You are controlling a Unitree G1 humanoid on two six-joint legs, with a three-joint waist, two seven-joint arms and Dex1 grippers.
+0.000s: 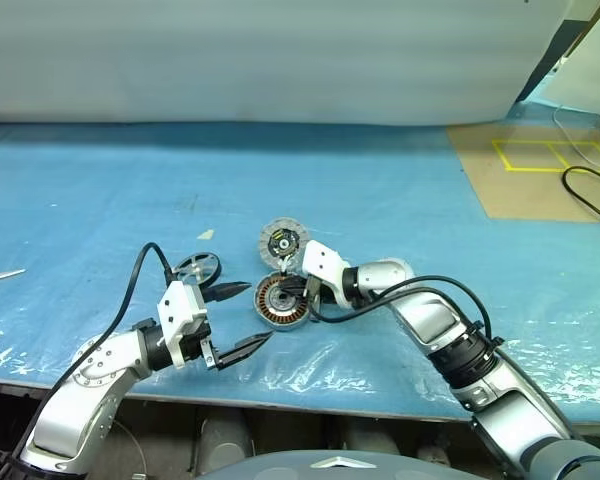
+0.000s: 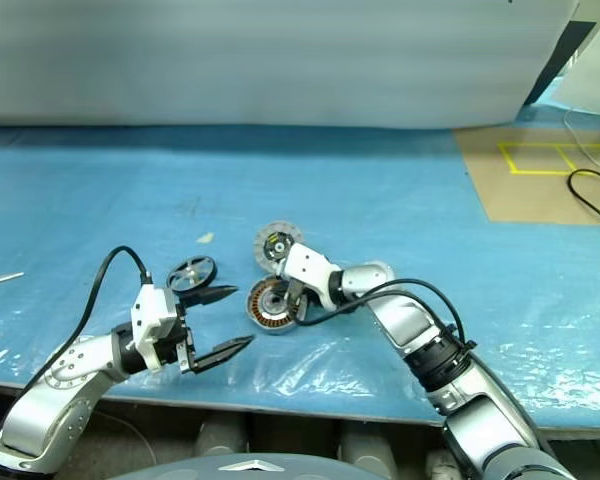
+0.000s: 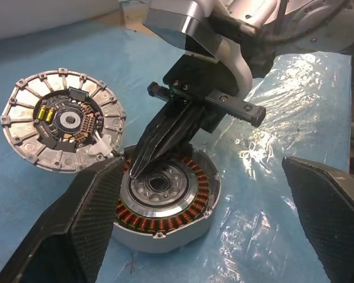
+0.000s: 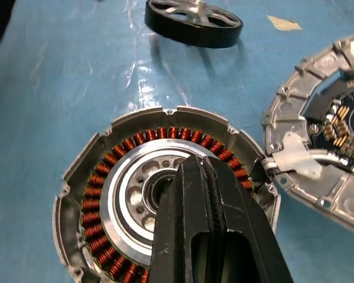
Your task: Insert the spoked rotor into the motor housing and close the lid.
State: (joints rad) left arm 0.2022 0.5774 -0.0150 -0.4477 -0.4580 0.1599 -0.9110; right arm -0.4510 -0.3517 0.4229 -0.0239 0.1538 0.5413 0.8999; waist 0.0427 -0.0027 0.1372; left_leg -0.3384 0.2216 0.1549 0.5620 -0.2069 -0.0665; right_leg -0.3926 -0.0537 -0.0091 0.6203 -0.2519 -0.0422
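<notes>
Right gripper (image 3: 143,162), its two black fingers pressed together and holding nothing, points its tips down onto the silver centre hub of the grey round metal motor housing (image 1: 282,300) with copper windings on the blue plastic-covered table (image 1: 400,190). Just behind, touching its rim, lies the white-segmented lid (image 1: 283,241). Left gripper (image 1: 237,319) hovers spread apart near the dark spoked rotor (image 1: 198,268).

The motor housing (image 4: 165,200) is dull grey cast metal, ringed with glossy copper wire around a polished silver hub. The lid (image 3: 62,121) is matt silvery metal. The bench (image 1: 380,190) wears wrinkled, shiny blue plastic sheeting.
</notes>
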